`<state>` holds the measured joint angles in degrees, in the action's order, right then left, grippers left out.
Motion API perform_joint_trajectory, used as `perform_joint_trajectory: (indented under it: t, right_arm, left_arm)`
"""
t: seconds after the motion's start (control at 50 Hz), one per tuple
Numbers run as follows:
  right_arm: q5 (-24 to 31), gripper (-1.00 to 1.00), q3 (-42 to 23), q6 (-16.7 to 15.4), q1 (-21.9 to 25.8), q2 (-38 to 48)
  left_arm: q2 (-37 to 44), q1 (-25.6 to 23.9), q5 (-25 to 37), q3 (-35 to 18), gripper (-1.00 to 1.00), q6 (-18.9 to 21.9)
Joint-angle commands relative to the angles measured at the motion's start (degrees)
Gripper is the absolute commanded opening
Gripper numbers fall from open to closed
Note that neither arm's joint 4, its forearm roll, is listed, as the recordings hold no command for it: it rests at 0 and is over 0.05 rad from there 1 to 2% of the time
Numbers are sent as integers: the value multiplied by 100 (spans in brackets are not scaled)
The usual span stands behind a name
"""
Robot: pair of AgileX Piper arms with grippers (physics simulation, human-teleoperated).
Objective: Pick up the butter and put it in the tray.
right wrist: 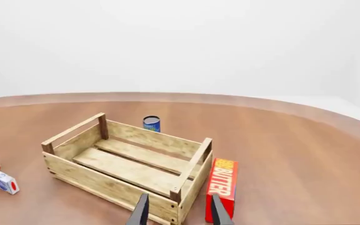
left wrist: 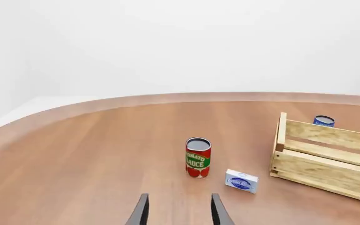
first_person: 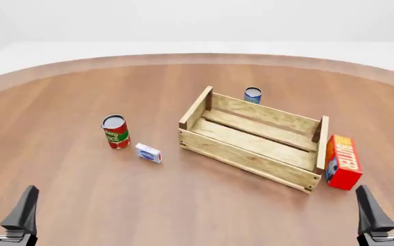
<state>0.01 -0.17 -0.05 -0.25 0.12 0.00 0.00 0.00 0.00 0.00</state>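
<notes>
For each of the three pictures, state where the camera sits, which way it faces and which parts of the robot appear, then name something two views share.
Front view: fixed, above and behind both arms, looking forward and down at the tray; left gripper and right gripper show.
Left wrist view: behind the left gripper, facing the tomato sauce can and small box.
Right wrist view: behind the right gripper, facing the tray and butter.
Shared: the tray appears in all three.
</notes>
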Motion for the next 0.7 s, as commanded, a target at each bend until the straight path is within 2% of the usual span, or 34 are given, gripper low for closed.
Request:
perform_joint_trajectory:
  t: [0.02,0.14,0.16,0.2,0.28,0.3,0.4,0.42,0.58,0.6,0.7]
  right_arm:
    - [38,100,-58,-30,-59,31]
    - [81,100,-131,-15,-106,81]
    - [94,100,-154,212,-144,164]
    - [208,100,-218,-43,-122,43]
    - [170,100,-263,53,-210,186]
    - [66,100,-252,160,-300,396]
    - [-20,100,-280,120,-415,582]
    - [-135,100,-298,90,-629,843]
    - [-72,100,-309,57,-706,903]
    - [-40,100,-279,-100,-745,951]
    - [-76,100,-330,-177,-857,1092]
  left_arm:
    - [0,0,0,0,100,0]
    - [0,0,0,0,100,0]
    - [0,0,0,0,100,0]
    - [0,0,0,0,100,0]
    - [0,0,0,0,100,0]
    - [0,0,0,0,100,0]
    - [0,0,0,0,100,0]
    - [0,0,0,0,100,0]
    - [0,0,0,0,100,0]
    - [0,0,0,0,100,0]
    - [0,0,0,0,100,0]
